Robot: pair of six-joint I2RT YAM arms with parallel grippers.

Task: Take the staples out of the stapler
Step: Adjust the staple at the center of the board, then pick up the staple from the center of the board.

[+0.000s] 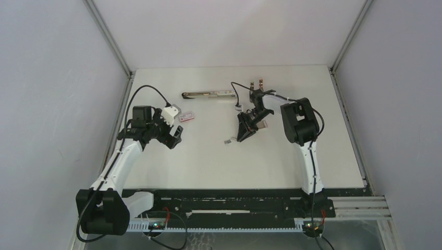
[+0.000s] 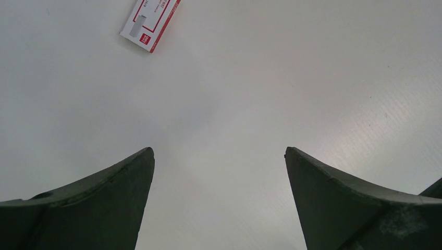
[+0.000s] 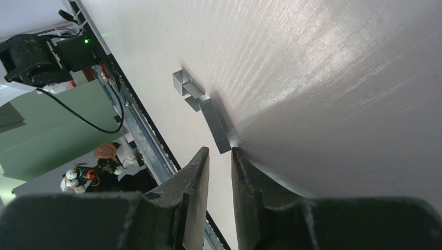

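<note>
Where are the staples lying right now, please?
The staples lie on the table, right of centre in the top view, just off the right fingers, nearer than the stapler.

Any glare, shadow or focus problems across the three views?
Top external: even light, sharp, with a bright highlight along the stapler. Left wrist: soft sheen on the table, box crisp, left fingers dark. Right wrist: broad shadow across the table's right side, staples in focus.
</note>
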